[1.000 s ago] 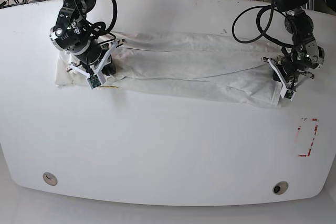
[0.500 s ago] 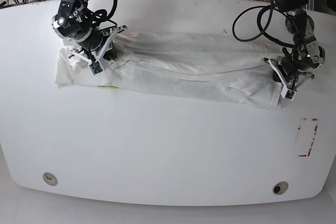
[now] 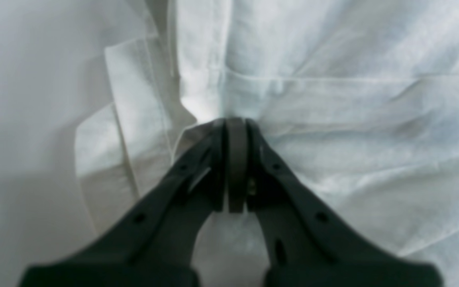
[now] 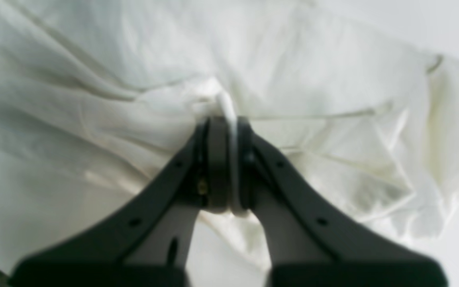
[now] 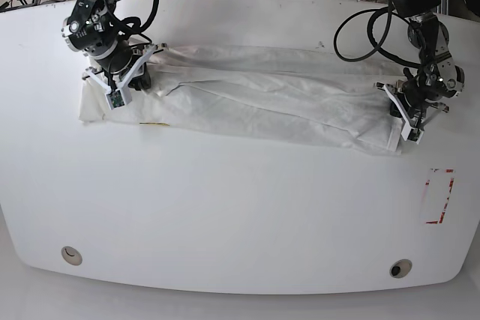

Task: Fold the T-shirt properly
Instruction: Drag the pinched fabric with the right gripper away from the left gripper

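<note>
Tabletop [image 5: 225, 215], white and wide, fills nearly the whole base view. On its upper half lies the T-shirt [image 5: 262, 103], white and wrinkled, gathered into a long band that runs from the upper left of the frame to the right side. No print shows on the visible cloth.

At the left end of the band, in the upper left of the base view, the right gripper [image 5: 124, 80] sits on the cloth. In the right wrist view its jaws are pressed together on a thin ridge of the T-shirt [image 4: 134, 119], and a strip of white fabric shows between the pads of the right gripper [image 4: 227, 131].

At the right end of the band the left gripper [image 5: 409, 110] is low on the fabric. In the left wrist view the left gripper [image 3: 235, 127] has its jaws fully together, with the tips meeting a fold of the T-shirt [image 3: 333, 119].

Near the right edge of the tabletop, below the shirt, is a red tape rectangle [image 5: 439, 196]. Two small round holes [image 5: 71, 254] sit close to the lower edge.
</note>
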